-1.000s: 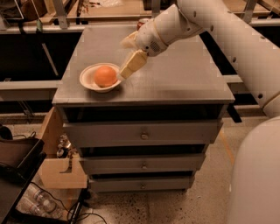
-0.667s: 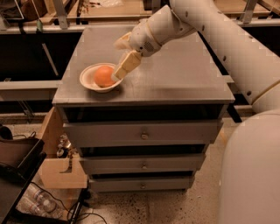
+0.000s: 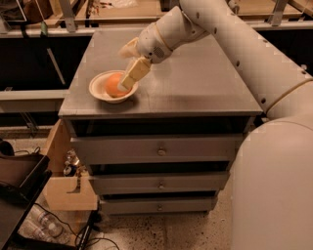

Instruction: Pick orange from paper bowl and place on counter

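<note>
The orange (image 3: 114,84) lies in the off-white paper bowl (image 3: 99,91) near the front left corner of the grey counter (image 3: 195,83). My gripper (image 3: 126,74) reaches down over the bowl from the right. One tan finger (image 3: 133,73) hovers over the orange's right side, its tip above the bowl. The other finger (image 3: 128,48) shows behind, above the orange's far side.
The counter tops a grey cabinet with three drawers (image 3: 159,151). Wooden benches (image 3: 73,14) stand behind it. A cardboard box (image 3: 68,188) and dark clutter sit on the floor at the left. My white arm (image 3: 234,44) crosses the counter's right side.
My gripper has moved left and down, from beside the bowl's right rim to over the orange, with one finger now above the fruit.
</note>
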`<state>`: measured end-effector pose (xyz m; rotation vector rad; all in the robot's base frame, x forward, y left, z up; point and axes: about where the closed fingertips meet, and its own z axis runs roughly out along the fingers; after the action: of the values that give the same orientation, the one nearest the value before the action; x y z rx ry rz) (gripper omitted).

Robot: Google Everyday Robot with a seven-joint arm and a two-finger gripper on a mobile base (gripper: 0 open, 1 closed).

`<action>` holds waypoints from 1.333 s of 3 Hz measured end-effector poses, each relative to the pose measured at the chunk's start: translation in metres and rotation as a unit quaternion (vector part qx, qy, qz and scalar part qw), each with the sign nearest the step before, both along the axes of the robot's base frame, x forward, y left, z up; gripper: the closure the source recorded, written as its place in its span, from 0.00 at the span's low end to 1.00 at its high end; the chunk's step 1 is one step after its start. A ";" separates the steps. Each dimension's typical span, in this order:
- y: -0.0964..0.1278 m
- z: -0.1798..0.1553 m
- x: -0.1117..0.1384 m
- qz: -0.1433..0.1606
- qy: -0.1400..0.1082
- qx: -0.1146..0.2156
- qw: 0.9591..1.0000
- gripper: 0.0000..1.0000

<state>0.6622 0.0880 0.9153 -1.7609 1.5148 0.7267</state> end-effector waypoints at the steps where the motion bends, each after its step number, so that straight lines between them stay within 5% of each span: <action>1: 0.009 -0.006 0.000 0.009 0.005 -0.003 1.000 0.22; 3: 0.015 -0.017 0.001 0.018 0.015 0.001 1.000 0.24; 4: 0.023 -0.030 0.002 0.031 0.028 0.008 0.999 0.34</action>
<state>0.6646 0.1114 0.8851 -1.7966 1.4917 0.8225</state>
